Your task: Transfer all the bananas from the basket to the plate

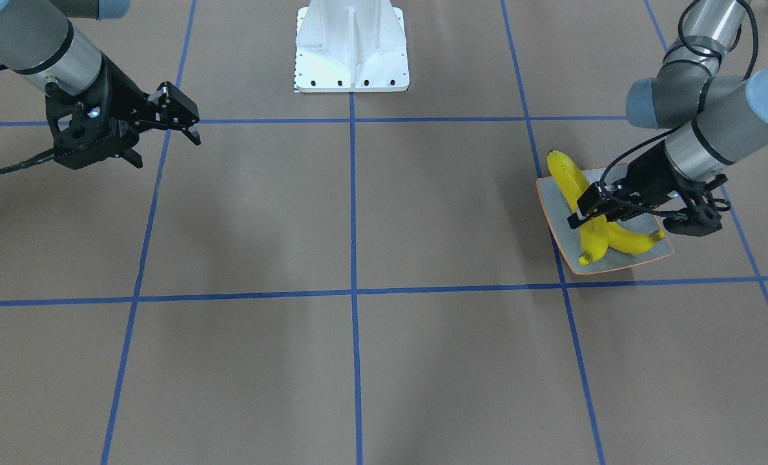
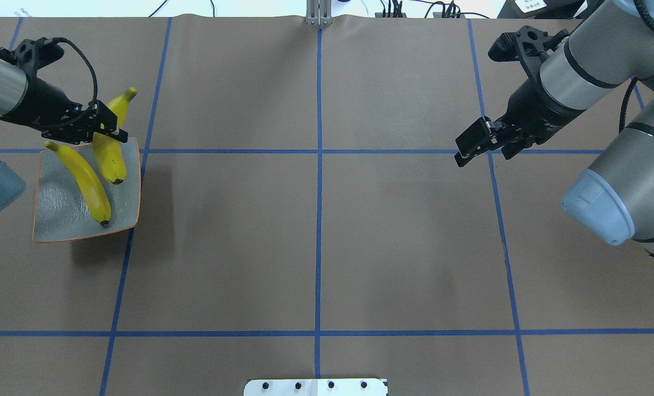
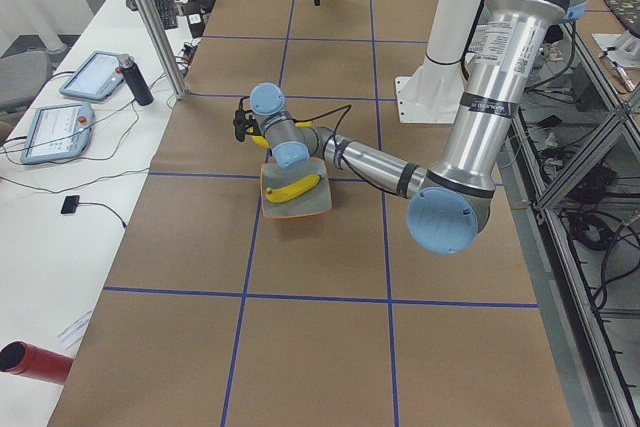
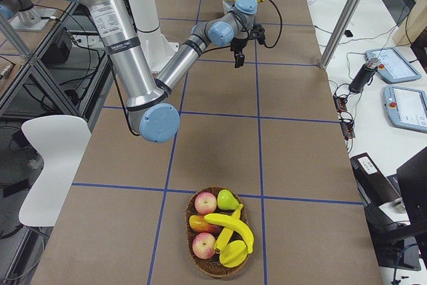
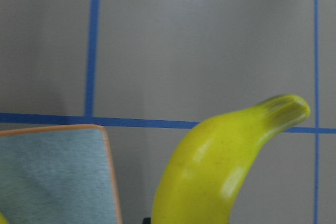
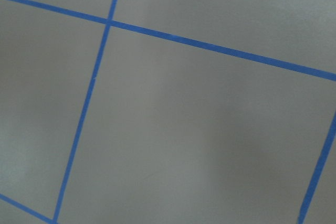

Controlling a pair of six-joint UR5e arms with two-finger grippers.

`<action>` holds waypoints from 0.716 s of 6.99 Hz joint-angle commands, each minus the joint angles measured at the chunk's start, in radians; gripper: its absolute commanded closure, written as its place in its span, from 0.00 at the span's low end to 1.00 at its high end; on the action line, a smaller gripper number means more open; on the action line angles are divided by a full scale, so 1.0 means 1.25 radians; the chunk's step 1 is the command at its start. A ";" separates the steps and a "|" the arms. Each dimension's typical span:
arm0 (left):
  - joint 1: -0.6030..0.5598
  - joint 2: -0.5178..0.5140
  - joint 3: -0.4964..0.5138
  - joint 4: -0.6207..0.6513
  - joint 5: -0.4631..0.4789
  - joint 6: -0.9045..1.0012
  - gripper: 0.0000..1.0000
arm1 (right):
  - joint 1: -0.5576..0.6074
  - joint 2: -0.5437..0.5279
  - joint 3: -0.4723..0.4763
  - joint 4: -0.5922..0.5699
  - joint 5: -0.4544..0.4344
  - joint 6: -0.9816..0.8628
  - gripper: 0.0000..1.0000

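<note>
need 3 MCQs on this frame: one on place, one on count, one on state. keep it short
1. The plate sits at:
A) the table centre
B) the robot's left end
C) the robot's right end

2. How many bananas are on the plate?
A) one
B) four
C) two

3. The right claw:
A) holds nothing
B) grips a banana
C) rests on the plate

Answers: 1 B, the overhead view shows it beside the left arm; 2 A, one yellow one lies on it; 3 A, it hovers empty over the bare table.
</note>
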 commanded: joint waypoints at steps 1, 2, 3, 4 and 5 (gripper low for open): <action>0.007 -0.004 0.056 0.000 0.042 0.002 1.00 | -0.002 0.007 -0.011 0.002 -0.004 -0.001 0.00; 0.007 0.000 0.074 -0.003 0.072 0.003 1.00 | -0.001 0.007 -0.011 0.002 -0.004 -0.001 0.00; 0.008 -0.003 0.086 -0.003 0.094 0.003 1.00 | -0.001 0.006 -0.011 0.006 -0.005 -0.001 0.00; 0.017 -0.001 0.092 -0.003 0.112 0.003 1.00 | -0.001 0.007 -0.011 0.005 -0.005 -0.001 0.00; 0.021 -0.001 0.091 -0.003 0.114 0.003 1.00 | -0.001 0.007 -0.011 0.005 -0.005 -0.001 0.00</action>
